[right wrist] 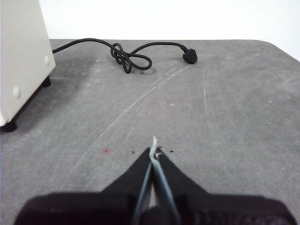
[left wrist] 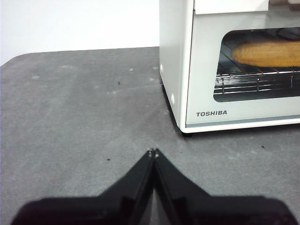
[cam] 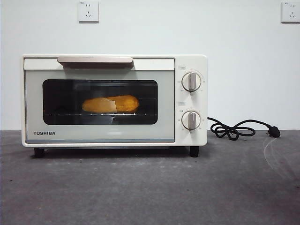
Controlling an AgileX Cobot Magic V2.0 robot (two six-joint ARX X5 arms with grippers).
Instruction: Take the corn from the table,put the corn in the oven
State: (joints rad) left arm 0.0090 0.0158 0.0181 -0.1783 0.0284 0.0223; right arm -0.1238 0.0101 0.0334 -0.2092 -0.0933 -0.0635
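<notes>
Your corn (cam: pixel 111 104) lies inside the shut oven (cam: pixel 115 101); left gripper (left wrist: pixel 153 152) and right gripper (right wrist: pixel 154 151) wait, pressed together, empty.

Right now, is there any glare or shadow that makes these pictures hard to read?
Front view: even light, a pale reflection on the oven door glass across the corn, dark shadow underneath. Left wrist view: corn sharp, the left gripper dark. Right wrist view: the right gripper dark, table scratches catching light.

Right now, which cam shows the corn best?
Front view: the whole corn lies on the rack behind the oven door glass. Left wrist view shows only part of it, cut off at the picture's edge. Right wrist view shows none.
</notes>
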